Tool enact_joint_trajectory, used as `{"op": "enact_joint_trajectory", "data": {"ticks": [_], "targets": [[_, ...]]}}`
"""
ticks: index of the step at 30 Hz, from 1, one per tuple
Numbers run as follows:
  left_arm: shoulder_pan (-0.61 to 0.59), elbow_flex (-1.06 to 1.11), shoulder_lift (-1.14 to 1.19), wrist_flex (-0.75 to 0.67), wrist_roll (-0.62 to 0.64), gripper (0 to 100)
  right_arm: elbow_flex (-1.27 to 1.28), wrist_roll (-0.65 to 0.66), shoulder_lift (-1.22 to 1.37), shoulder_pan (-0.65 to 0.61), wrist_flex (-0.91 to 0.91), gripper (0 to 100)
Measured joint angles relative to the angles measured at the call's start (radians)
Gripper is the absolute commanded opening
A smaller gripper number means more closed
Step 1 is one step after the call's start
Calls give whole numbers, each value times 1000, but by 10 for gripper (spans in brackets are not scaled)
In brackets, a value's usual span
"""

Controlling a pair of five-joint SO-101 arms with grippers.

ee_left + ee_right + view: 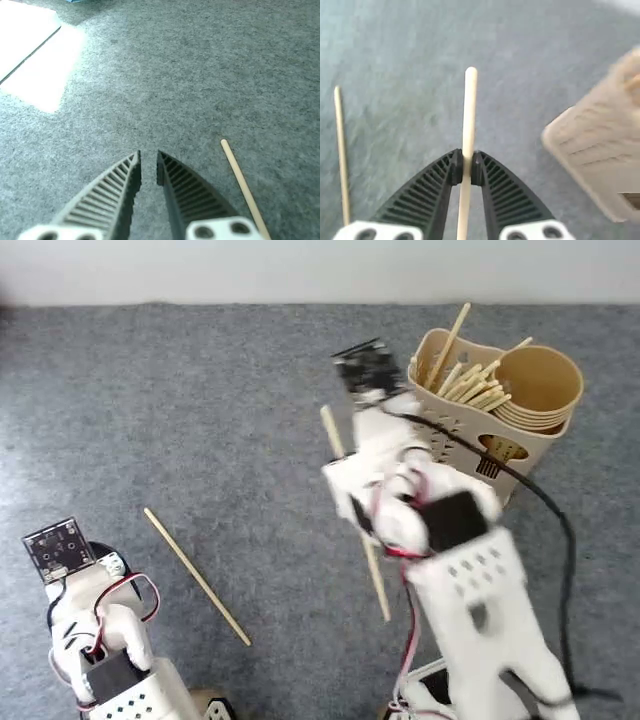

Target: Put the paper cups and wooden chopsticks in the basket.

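Observation:
A beige basket [452, 425] stands at the back right, holding stacked paper cups [540, 385] and several wooden chopsticks [470, 380]. My right gripper [465, 161] is shut on a chopstick [469, 105], held above the carpet just left of the basket [600, 145]. In the high view this held chopstick [333, 435] sticks out on both sides of the right arm. Another chopstick [197, 576] lies flat on the carpet at centre left; it is the chopstick [242, 185] beside my left gripper [149, 161], which is shut on nothing, low at the front left.
Grey carpet [200, 400] covers the floor, with a white strip [300, 270] along the back. The left arm [95, 615] sits at the front left corner. A black cable [560, 540] runs down past the basket. A bright pale patch [35, 55] lies beyond the left gripper.

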Motion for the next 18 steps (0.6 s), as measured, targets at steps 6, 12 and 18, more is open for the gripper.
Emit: {"op": "enact_joint_trajectory", "data": {"ticks": [6, 12, 18], "targets": [[0, 0, 0, 0, 0, 55, 0, 9, -155, 123, -149, 8], [0, 0, 0, 0, 0, 55, 0, -5, -209, 192, -427, 8], [0, 0, 0, 0, 0, 55, 0, -25, -209, 258, -746, 8]]}}
